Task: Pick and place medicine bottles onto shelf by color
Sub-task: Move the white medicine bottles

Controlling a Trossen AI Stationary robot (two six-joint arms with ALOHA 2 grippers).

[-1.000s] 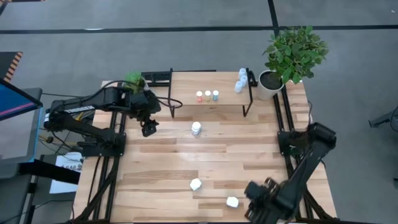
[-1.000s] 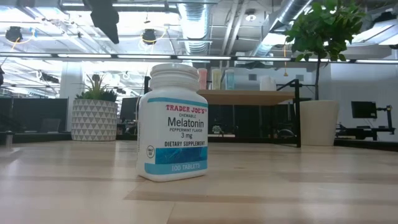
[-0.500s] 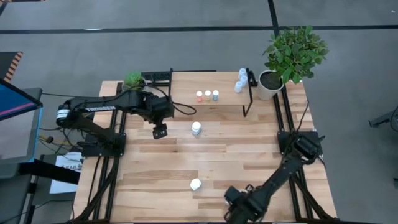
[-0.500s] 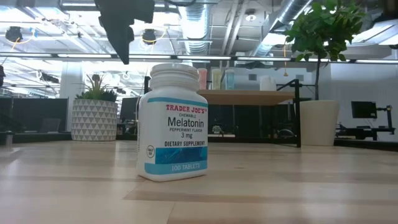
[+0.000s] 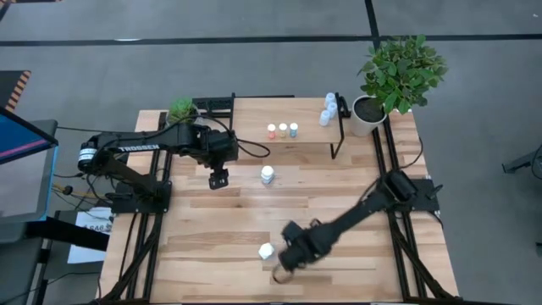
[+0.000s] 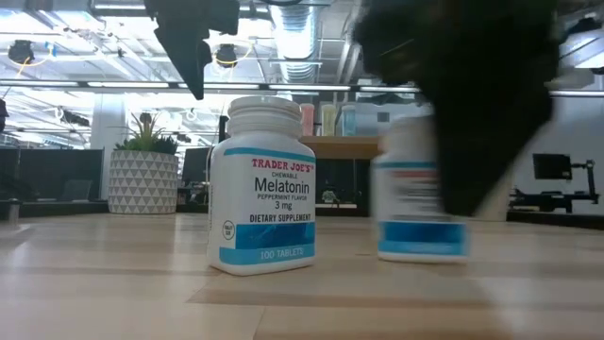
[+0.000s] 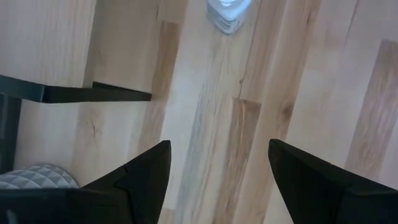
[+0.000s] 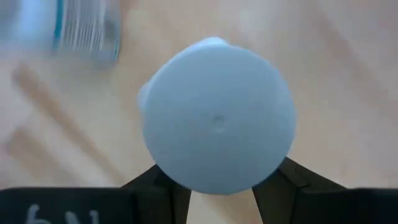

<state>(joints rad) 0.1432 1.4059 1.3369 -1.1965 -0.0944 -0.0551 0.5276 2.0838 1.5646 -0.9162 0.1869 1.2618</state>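
A white bottle (image 8: 217, 118) stands upright between the fingers of my right gripper (image 5: 281, 268), near the table's near edge; it shows blurred in the low view (image 6: 415, 212). Just left of it stands a second white bottle (image 5: 266, 251), labelled Melatonin (image 6: 261, 184). A third white bottle (image 5: 268, 174) stands mid-table before the shelf (image 5: 254, 114). My left gripper (image 5: 218, 180) hangs open above bare table to that bottle's left. Three small bottles (image 5: 283, 130) with red, yellow and blue bodies, and pale-blue ones (image 5: 328, 110), stand on the shelf. My right gripper comes at the white bottle from above, pointing down, one finger (image 8: 283, 180) on each side of it. The round cap (image 8: 180, 168) hides where the fingers meet the body. The bottle stays upright, its base (image 6: 420, 253) near the tabletop; whether it is clear of the table I cannot tell.
A large potted plant (image 5: 398, 72) stands at the table's far right corner beside the shelf's black leg (image 5: 340, 135). A small green plant (image 5: 182, 108) sits at the far left. Save for one white bottle, bare wood lies between the shelf and the near bottles.
My right gripper has swept from the near right corner toward the table's left and down, and the white bottle that stood there has gone with it. My left gripper came down and a little toward the table's right, then kept still.
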